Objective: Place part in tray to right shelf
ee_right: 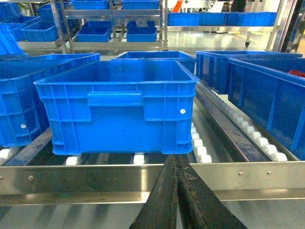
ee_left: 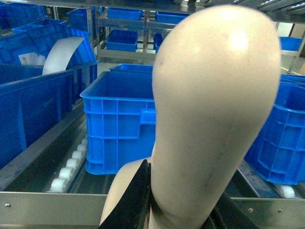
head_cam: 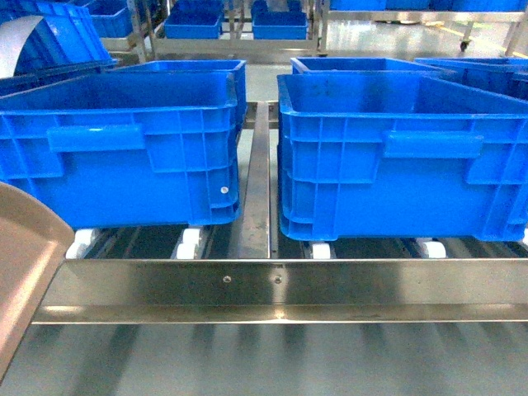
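Closest to the head camera, at 8 o'clock: one glossy cream-beige plastic scoop tray (head_cam: pixel 25 264), only its curved rim in frame. Fills about a third of the left wrist view too (ee_left: pixel 214 109), stub handle clamped between the dark fingers of the left gripper (ee_left: pixel 157 210) at 6 o'clock. Right gripper (ee_right: pixel 177 191) at 6 o'clock of its own view, black fingers pressed together with nothing between them.

Beyond the tray, stainless steel right shelf (head_cam: pixel 280 285) with one long flat front rail across the middle, one centre divider rail (head_cam: pixel 257 181) running toward 12 o'clock, and white rollers (head_cam: pixel 188 243) beneath, five peeking out in the head view. On the rollers, two large blue ribbed crates in front: left crate (head_cam: pixel 124 148) at 10 o'clock, right crate (head_cam: pixel 404 153) at 2 o'clock, more blue crates behind them.

Small bright blue part: not visible in any view; whether inside the tray cannot be told.
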Robot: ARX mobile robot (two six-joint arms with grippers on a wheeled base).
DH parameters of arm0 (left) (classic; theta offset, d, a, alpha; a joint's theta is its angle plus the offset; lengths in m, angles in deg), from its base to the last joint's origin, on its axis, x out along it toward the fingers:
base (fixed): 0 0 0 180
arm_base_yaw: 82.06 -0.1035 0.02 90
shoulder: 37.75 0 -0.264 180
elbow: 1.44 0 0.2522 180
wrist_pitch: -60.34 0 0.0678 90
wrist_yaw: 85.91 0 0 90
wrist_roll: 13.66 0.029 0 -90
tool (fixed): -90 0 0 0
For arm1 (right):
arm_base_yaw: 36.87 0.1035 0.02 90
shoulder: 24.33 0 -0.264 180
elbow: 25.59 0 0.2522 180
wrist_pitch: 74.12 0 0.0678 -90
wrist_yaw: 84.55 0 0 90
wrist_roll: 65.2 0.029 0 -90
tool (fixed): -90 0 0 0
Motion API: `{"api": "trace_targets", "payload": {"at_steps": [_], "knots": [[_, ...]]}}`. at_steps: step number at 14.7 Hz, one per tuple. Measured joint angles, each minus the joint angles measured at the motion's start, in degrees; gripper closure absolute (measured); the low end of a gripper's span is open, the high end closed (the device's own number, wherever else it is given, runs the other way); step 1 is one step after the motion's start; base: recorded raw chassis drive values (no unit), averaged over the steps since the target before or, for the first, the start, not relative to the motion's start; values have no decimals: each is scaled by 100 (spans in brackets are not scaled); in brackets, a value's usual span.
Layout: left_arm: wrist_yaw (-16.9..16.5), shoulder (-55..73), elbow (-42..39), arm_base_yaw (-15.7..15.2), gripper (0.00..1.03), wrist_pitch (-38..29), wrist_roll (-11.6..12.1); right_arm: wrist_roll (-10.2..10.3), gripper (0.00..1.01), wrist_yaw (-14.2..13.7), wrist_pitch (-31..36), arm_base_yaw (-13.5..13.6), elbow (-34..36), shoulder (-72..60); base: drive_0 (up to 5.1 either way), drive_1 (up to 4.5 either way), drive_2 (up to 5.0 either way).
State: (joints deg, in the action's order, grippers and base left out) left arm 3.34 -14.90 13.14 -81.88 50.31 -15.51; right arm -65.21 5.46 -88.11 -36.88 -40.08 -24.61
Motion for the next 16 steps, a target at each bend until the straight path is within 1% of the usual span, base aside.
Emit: {"api": "trace_targets", "payload": {"at_steps": [5, 6, 11, 12, 13, 14, 15, 16], "knots": [[31, -763, 0, 0, 86, 778, 61, 0, 99, 0, 0, 0, 0, 0, 0, 0, 0], [55, -874, 0, -2, 86, 1023, 83, 0, 99, 0, 0, 0, 0, 0, 0, 0, 0], [79, -1307, 0, -2, 86, 1486, 83, 0, 99, 0, -2, 0, 0, 0, 0, 0, 0], [72, -1805, 0, -2, 86, 2173, 90, 0, 99, 0, 0, 0, 0, 0, 0, 0, 0], [81, -2218, 0, -2, 86, 2540, 83, 0, 99, 0, 0, 0, 0, 0, 0, 0, 0], [81, -2223, 13, -2, 86, 2299, 90, 0, 99, 2, 2, 0, 0, 0, 0, 0, 0], [81, -2221, 4, -2, 86, 2503, 85, 0, 99, -2, 0, 0, 0, 0, 0, 0, 0], [79, -2227, 4, -2, 86, 2424, 85, 0, 99, 0, -2, 0, 0, 0, 0, 0, 0]]}}
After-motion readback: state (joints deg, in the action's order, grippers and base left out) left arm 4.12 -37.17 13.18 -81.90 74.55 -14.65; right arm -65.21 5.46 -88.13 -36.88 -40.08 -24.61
